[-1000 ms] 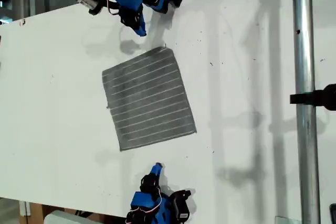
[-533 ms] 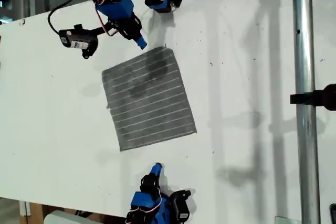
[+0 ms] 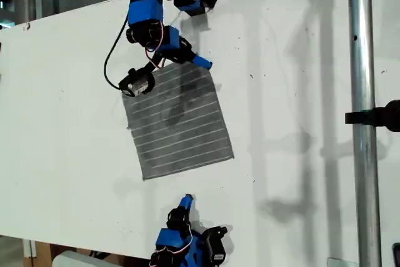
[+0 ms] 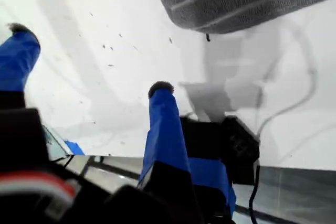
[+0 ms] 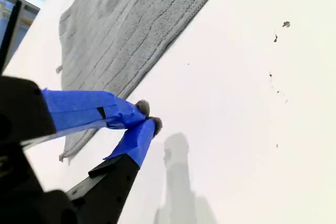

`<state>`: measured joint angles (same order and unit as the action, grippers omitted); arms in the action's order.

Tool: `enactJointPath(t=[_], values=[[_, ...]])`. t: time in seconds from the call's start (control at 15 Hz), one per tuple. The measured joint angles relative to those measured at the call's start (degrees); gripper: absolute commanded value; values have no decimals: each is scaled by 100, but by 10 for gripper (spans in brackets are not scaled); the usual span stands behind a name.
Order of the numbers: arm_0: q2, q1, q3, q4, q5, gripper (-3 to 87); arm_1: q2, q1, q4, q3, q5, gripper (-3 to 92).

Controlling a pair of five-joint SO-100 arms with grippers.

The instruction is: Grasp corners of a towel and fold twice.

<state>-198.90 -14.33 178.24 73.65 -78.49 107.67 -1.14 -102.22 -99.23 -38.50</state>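
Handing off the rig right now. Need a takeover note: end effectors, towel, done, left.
My first end effector: open, empty, just short of a towel corner.
My second end effector: shut, empty, off the towel's edge nearest the exterior view's bottom.
Towel: flat and unfolded on the table.
Done: nothing, no corner grasped.
Left: grasp corners, both folds.

White table (image 3: 300, 92), speckled with dark flecks | metal pole (image 3: 361, 117) at exterior view's right (black clamp (image 3: 375, 117) attached)
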Motion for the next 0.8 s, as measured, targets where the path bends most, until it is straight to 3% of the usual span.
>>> enactJointPath(t=[0.4, 0.8], values=[[0, 0, 0, 0, -9, -7, -9, -519, 483, -334, -35, 401], [0, 105, 0, 0, -9, -7, -9, -853, 2531, -2487, -369, 401]])
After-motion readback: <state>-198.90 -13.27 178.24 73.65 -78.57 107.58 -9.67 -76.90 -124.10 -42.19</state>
